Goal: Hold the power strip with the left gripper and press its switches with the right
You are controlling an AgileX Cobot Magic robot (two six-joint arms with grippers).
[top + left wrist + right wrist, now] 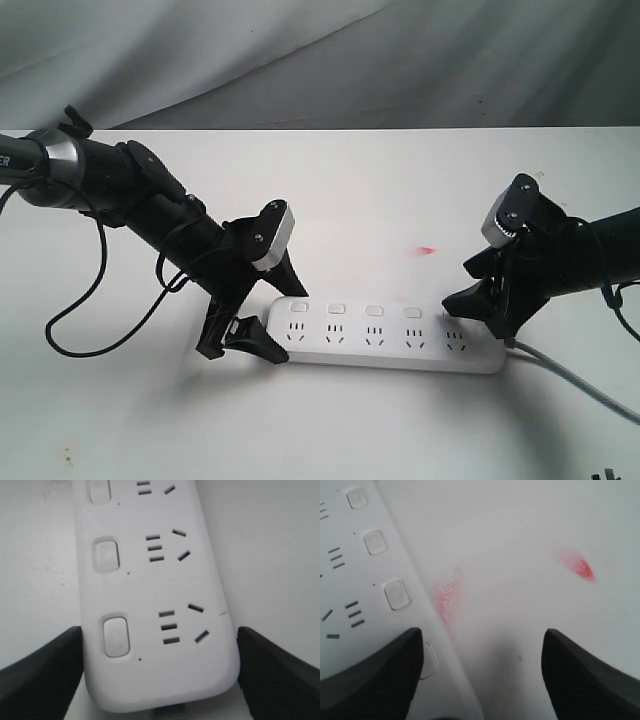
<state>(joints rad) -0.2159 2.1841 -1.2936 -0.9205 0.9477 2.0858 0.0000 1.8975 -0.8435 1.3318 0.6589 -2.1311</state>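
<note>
The white power strip (390,340) lies flat on the white table, its grey cord (580,385) leaving at the right end. My left gripper (280,320) straddles the strip's left end; in the left wrist view both black fingers (45,670) press against the sides of the power strip (160,670), shut on it. Three switches (116,637) show there, and a row of switches (374,311) in the exterior view. My right gripper (490,315) hovers open over the right end. One of its fingers (375,675) partly covers the end switch (429,660), the other is over bare table.
A small red mark (427,249) is on the table behind the strip, also visible as the red mark (582,569) in the right wrist view. A grey cloth backdrop (320,60) hangs behind the table's far edge. The left arm's black cable (70,330) loops over the table.
</note>
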